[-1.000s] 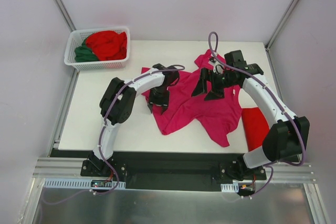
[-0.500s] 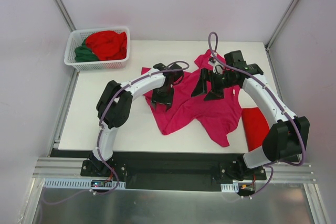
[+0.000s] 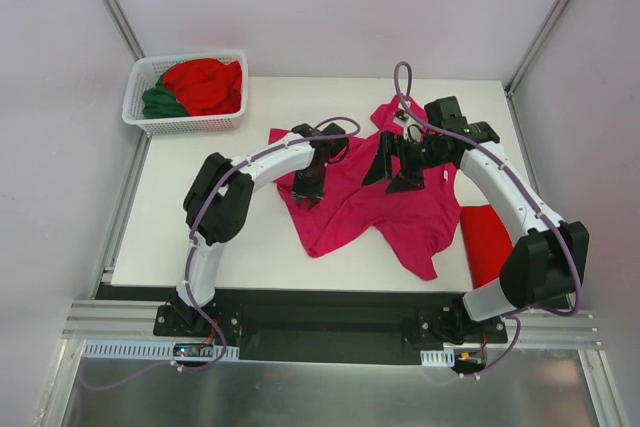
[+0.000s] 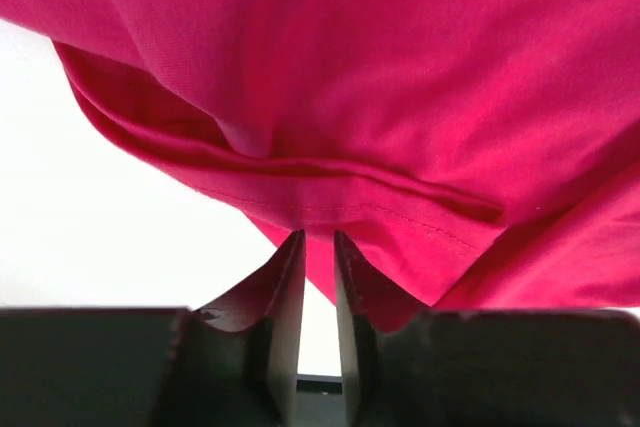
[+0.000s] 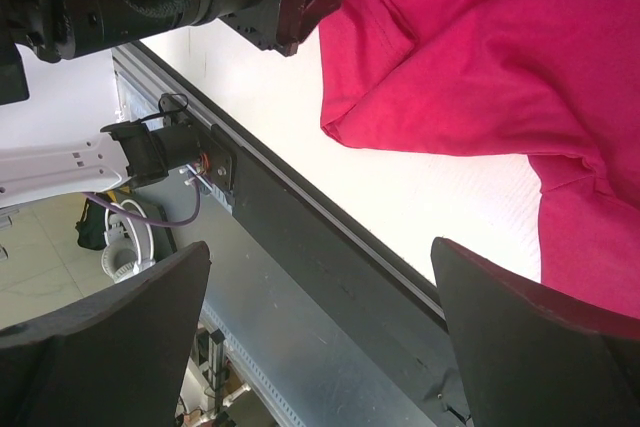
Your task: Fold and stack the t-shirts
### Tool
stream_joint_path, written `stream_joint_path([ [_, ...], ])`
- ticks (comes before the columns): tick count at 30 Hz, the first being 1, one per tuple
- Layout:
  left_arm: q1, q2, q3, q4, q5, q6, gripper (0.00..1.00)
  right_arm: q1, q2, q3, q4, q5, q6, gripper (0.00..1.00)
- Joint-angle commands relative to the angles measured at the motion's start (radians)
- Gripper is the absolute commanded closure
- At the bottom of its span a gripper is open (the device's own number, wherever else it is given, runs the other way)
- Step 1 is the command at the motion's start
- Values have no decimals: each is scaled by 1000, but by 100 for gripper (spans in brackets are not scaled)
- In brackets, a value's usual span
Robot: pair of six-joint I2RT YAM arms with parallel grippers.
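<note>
Closes on the hem of the magenta t-shirt [image 3: 385, 209] with the left gripper [image 3: 308, 189], at the garment's left edge. In the left wrist view, shows the two fingers [image 4: 283, 292] pressed almost together, only a thin slit between them, with the stitched hem bunched right at their tips and the cloth hanging in a shadowed fold above. Across the middle of the white table [image 3: 240, 247]: the same magenta t-shirt, crumpled and unfolded, one part reaching toward the far edge, one corner pointing toward the near edge. Hovers the right gripper [image 3: 392, 175] over the shirt's upper middle, fingers spread wide apart. In the right wrist view, frames between them the near table edge and a dark rail [image 5: 330, 277], with pink cloth at the upper right. On the table's right side: a bright red t-shirt [image 3: 487, 242], folded flat, just beside the magenta one's right edge and partly hidden by the right arm [image 3: 520, 212]. At the table's far-left corner: a white lattice basket [image 3: 185, 124], filled with bunched bright red cloth [image 3: 205, 85] and, at its left, a dark green t-shirt [image 3: 160, 102].
</note>
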Motion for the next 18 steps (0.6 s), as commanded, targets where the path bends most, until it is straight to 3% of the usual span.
stream_joint_path([
  [1, -9, -2, 4, 2, -35, 23, 93, 6, -4, 0, 4, -27, -15, 4],
  [3, -9, 1, -2, 1, -36, 28, 97, 6, -6, 1, 4, -25, -15, 4],
  [5, -9, 6, -11, -1, -35, 31, 90, 8, -3, 1, 2, -25, -15, 4],
  [6, -9, 4, -19, 2, -38, 27, 74, 8, -3, 1, 2, -27, -15, 4],
  [10, -9, -13, -37, 1, -32, 22, 51, 9, 2, 3, 1, -30, -15, 4],
  [16, -9, -18, -42, 2, -33, 23, 52, 13, 13, 6, 1, -33, -15, 4],
  [18, -9, -13, -42, 2, -33, 30, 64, 13, 19, 10, 2, -36, -15, 4],
])
